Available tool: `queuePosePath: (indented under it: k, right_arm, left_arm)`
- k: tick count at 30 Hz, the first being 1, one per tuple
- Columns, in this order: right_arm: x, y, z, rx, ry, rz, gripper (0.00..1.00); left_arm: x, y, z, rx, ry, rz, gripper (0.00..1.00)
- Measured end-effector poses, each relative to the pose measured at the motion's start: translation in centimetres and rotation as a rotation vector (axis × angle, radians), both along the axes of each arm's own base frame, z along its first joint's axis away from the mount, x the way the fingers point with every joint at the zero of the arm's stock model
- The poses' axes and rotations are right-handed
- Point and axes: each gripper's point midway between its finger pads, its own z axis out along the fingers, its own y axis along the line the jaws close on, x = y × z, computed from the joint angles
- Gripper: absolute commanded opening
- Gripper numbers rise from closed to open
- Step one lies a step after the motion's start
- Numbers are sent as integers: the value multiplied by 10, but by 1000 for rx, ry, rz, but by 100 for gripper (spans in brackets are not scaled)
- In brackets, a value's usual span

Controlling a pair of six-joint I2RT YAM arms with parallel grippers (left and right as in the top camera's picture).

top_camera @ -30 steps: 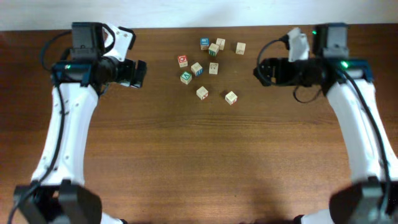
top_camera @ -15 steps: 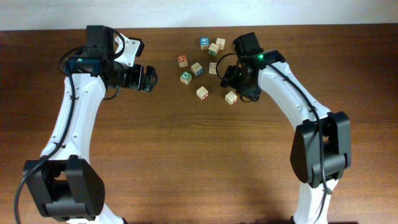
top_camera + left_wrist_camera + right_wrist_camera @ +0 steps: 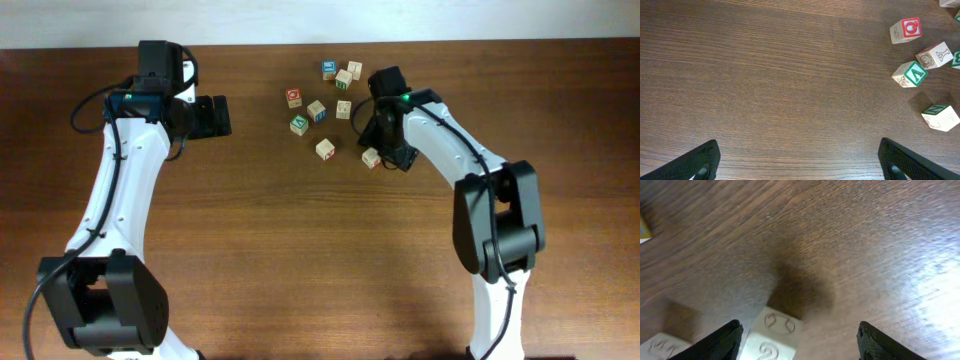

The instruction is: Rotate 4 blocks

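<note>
The right pincer [image 3: 797,332] stands open over one pale block [image 3: 774,334] on the worktop [image 3: 865,240].
The block lies between the jaws, close to one finger [image 3: 722,342], with a free gap to the other. The overhead view does not show this gap. The left pincer [image 3: 799,150], open and empty, is well apart.

Overhead looks down, wrists near (blocks [image 3: 325,149] shared)

The left arm [image 3: 105,200] and the right arm [image 3: 445,135] have slim white link shells joined by bulky black motor housings. Thin black cables trail along the links. A small green light glows near each wrist. The fingers [image 3: 695,162] are matte black.
</note>
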Motion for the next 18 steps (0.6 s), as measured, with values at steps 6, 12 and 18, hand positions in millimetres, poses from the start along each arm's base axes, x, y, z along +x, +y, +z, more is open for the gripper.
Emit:
queuePosePath:
  k: [6, 12, 18]
  right_arm:
    - [0, 2, -5, -2, 3, -4, 66]
    - [-11, 16, -6, -12, 27, 32, 50]
    - [-18, 13, -8, -27, 57, 39, 39]
  left_arm:
    - [0, 0, 0, 0, 0, 0, 99]
    - [0, 0, 0, 0, 0, 0, 99]
    - [0, 0, 0, 0, 0, 0, 99]
